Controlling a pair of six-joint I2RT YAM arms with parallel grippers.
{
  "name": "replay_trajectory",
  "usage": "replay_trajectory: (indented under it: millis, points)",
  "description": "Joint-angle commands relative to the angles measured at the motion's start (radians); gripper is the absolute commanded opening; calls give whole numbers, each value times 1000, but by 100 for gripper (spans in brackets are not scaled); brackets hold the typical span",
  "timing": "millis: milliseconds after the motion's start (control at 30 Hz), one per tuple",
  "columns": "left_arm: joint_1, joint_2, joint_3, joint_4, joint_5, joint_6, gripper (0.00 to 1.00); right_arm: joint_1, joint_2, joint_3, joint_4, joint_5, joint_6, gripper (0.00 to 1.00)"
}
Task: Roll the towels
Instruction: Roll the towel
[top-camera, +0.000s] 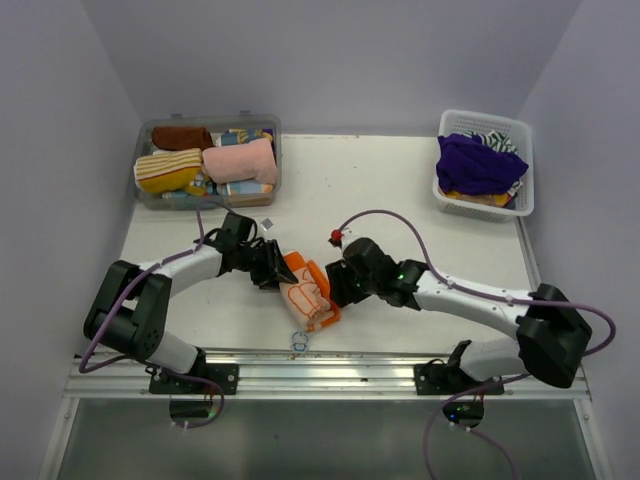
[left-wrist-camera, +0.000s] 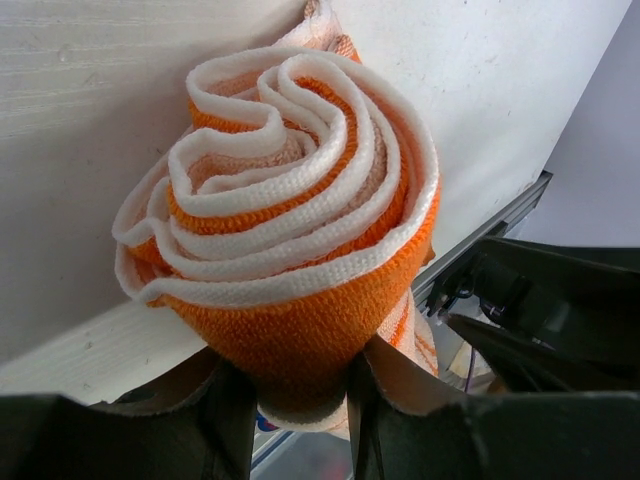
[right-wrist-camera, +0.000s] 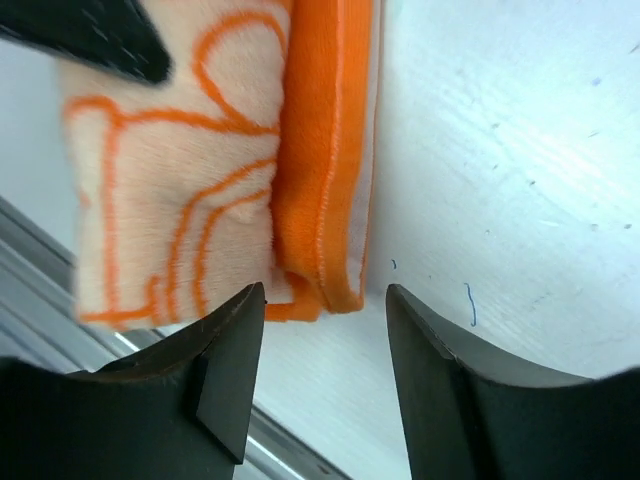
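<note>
No legible text, labels or numbers.

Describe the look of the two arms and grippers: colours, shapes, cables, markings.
Left arm and right arm: white links, black joints, a looping purple cable each. A green light glows near the right wrist. Fingers are dark, flat and angular.

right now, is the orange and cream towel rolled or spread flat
Rolled. The left wrist view shows the orange-and-cream towel end-on as a spiral of layers, with the left gripper pinching it in its jaws.
</note>
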Motion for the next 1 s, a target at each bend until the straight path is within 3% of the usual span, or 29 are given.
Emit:
replay_trajectory:
  millis: [0,200,367,600,700,800,833,933,967]
  points:
    - [-6,23,0,-56,-51,-5,20,8,-116,97,-63,80,-19,57]
    - [-6,23,-8,-50,-60,-25,20,177,-33,272,-136,227,-70,70]
    - [-6,20,-8,-50,-67,-36,20,295,180,386,-176,347,-103,80]
    - [-6,20,-8,-56,-69,-40,20,364,375,455,-189,487,-122,80]
    - [-6,22,-6,-54,-69,-45,20,367,420,455,-173,505,-105,77]
    - [-6,15,-8,-56,-70,-48,21,364,449,456,-190,562,-80,64]
    - [-6,12,-8,-56,-72,-48,21,366,450,455,-189,577,-70,53]
    - [-6,-3,-8,-60,-72,-50,27,340,417,421,-135,542,-64,38]
    - [-5,-8,-6,-63,-72,-50,34,311,401,385,-109,510,-62,35]
